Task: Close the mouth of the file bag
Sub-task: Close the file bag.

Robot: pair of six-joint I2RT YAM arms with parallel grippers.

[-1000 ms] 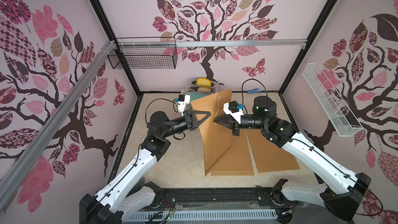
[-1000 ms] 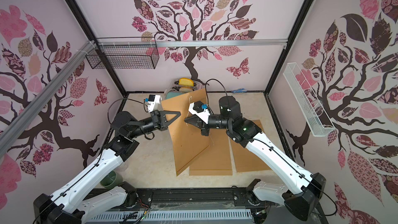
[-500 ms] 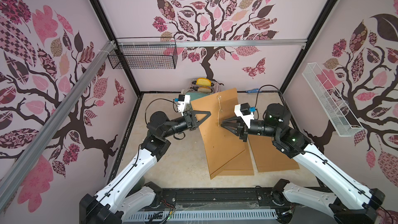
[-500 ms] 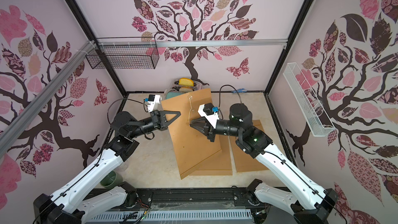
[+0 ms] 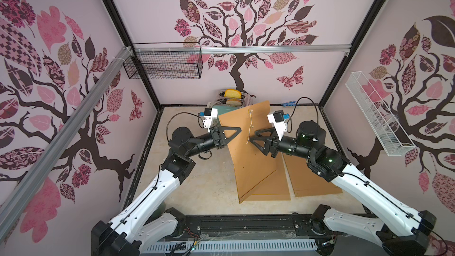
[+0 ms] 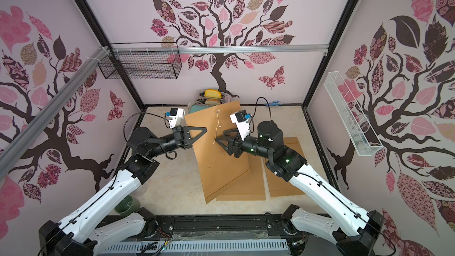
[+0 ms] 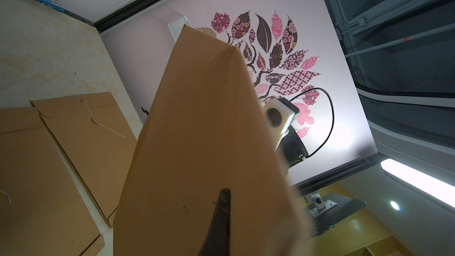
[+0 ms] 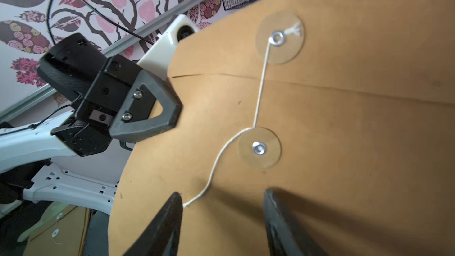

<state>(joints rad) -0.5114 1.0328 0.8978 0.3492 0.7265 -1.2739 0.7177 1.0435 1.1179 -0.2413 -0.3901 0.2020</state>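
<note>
1. A brown kraft file bag [image 5: 251, 163] [image 6: 219, 163] stands tilted above the middle of the tabletop [image 5: 197, 181], held between two robot arms in both top views.
2. The left end effector [image 5: 236, 131] [image 6: 203, 130] is clamped shut on the bag's left edge, just below the flap. In the left wrist view one dark finger [image 7: 219, 217] lies against the bag's plain back [image 7: 202, 131].
3. The right end effector [image 5: 253, 137] [image 6: 219, 136] hovers at the bag's front face with its jaws parted and nothing between them.
4. In the right wrist view the flap lies folded down over the bag's mouth [image 8: 344, 131]. A white string [image 8: 261, 89] runs from the flap's clear upper disc [image 8: 279, 38], past the rim of the lower disc [image 8: 259, 147], and is not wound around it.
5. The string's loose end lies just beside one finger [image 8: 170, 217] of the open right end effector [image 8: 221, 208].
6. Two more file bags lie flat on the tabletop: one [image 5: 268, 188] under the raised bag's lower edge and one [image 5: 312, 181] beneath the right arm.
7. A toaster [image 5: 236, 99] holding a bread slice [image 5: 232, 92] stands at the back wall. A black wire basket [image 5: 163, 65] hangs at the rear left.
</note>
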